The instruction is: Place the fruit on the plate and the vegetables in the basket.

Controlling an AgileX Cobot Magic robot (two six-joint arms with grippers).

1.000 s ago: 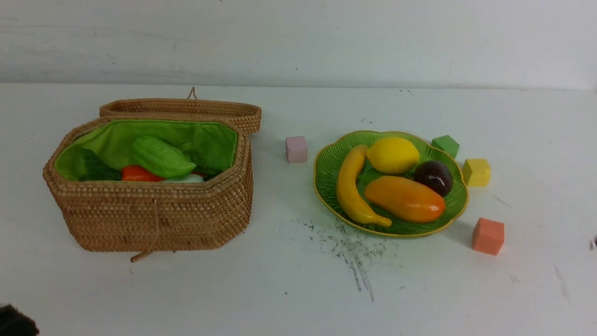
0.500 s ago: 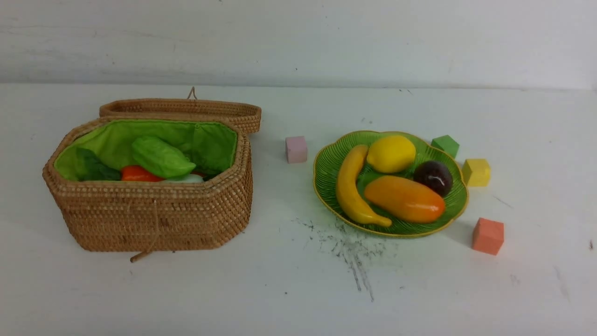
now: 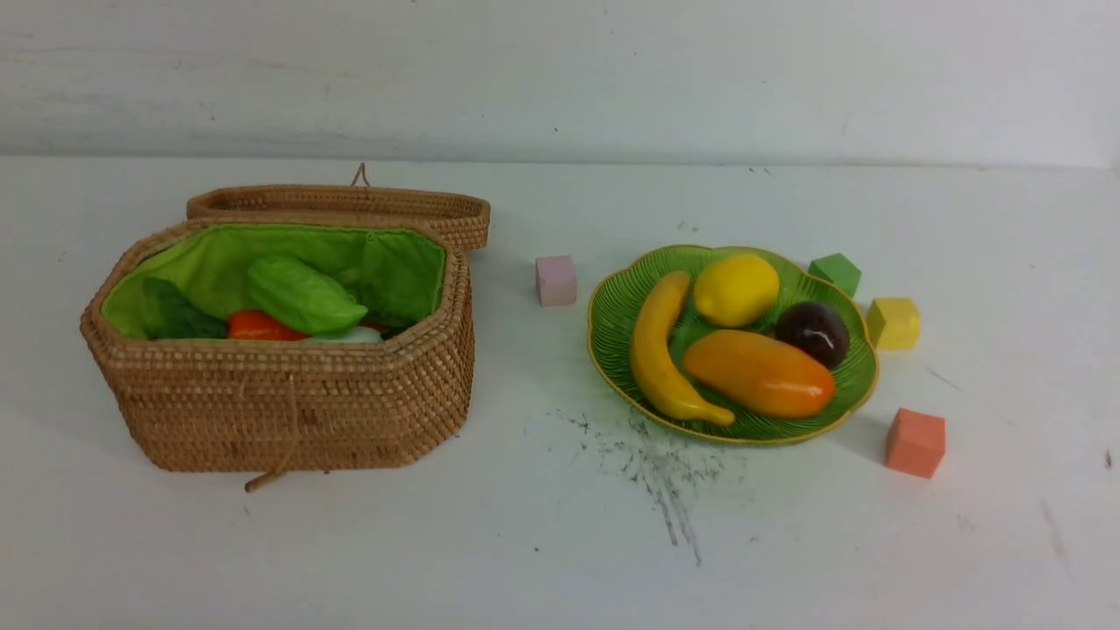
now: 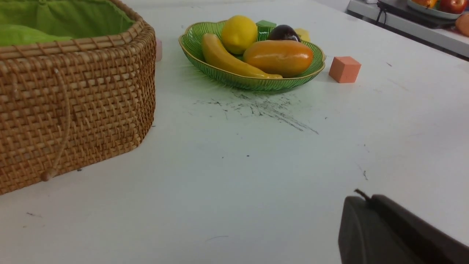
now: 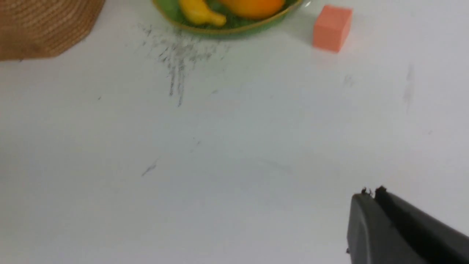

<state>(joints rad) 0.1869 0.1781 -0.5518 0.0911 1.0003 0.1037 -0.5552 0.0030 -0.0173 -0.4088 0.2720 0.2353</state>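
Observation:
The green scalloped plate (image 3: 630, 289) holds the banana (image 3: 654, 350), the lemon (image 3: 737, 289), the orange mango-like fruit (image 3: 759, 374) and the dark maroon ball (image 3: 814, 332). The open wicker basket (image 3: 289, 402) holds the light green gourd (image 3: 302, 295), the orange-red carrot (image 3: 258, 326) and a sliver of the white radish (image 3: 350, 334). Neither gripper shows in the front view. My left gripper (image 4: 366, 200) is shut and empty, low over the table near the front. My right gripper (image 5: 372, 194) is shut and empty, in front of the plate (image 5: 220, 31).
Small cubes stand around the plate: pink (image 3: 556, 279), green (image 3: 836, 271), yellow (image 3: 893, 323) and salmon (image 3: 916, 443). The basket's lid (image 3: 350, 203) lies open behind it. Dark scuff marks (image 3: 656, 472) are on the white table in front of the plate.
A dark arm tip at the lower left corner and another at the right edge have left the front view. The lemon has turned a little on the plate.

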